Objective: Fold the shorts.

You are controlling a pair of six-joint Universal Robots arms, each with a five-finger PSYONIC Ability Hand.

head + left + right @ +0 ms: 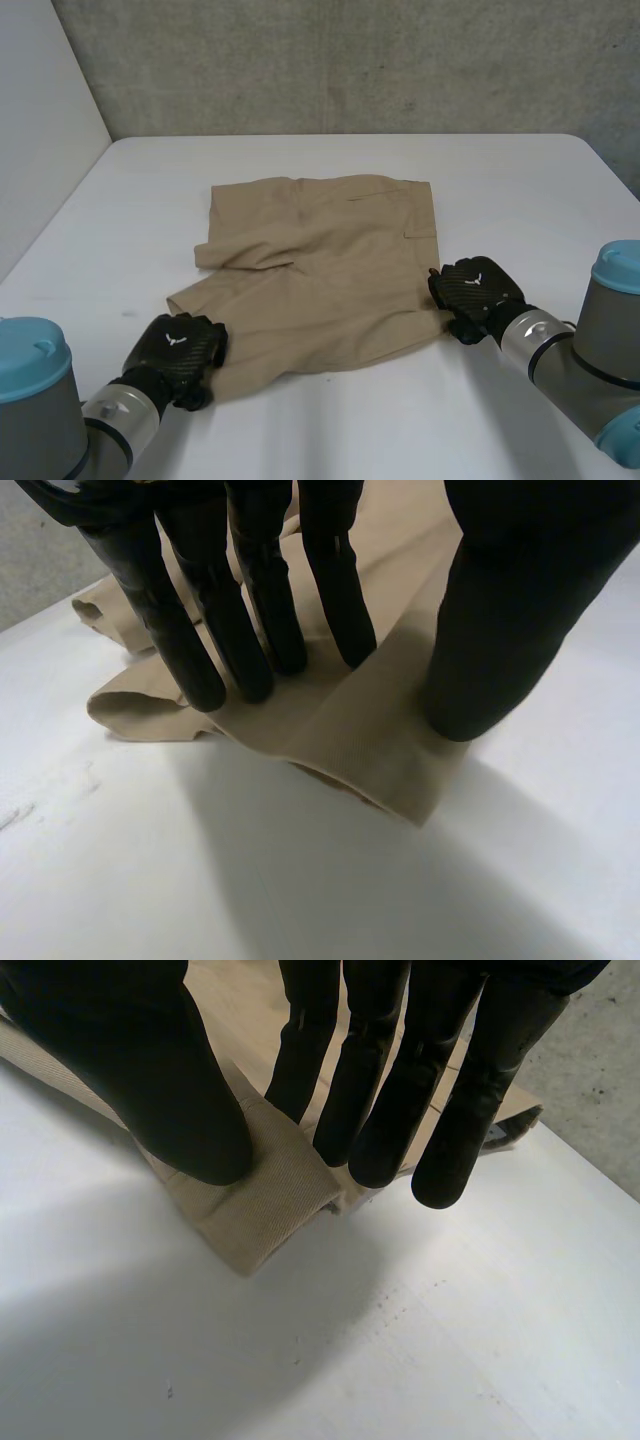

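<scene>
I log head camera high between and behind arms, facing down and forward across white table to grey wall; distant, whole shorts in frame. Left wrist camera looks along left hand palm, very close to tabletop. Right wrist camera does same along right hand. Overlap: left wrist view repeats shorts' near-left corner, right wrist view near-right corner.

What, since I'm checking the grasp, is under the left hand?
The left hand's straight fingers rest on a corner of the tan shorts. White table shows around it; what lies beneath the cloth is covered.
</scene>
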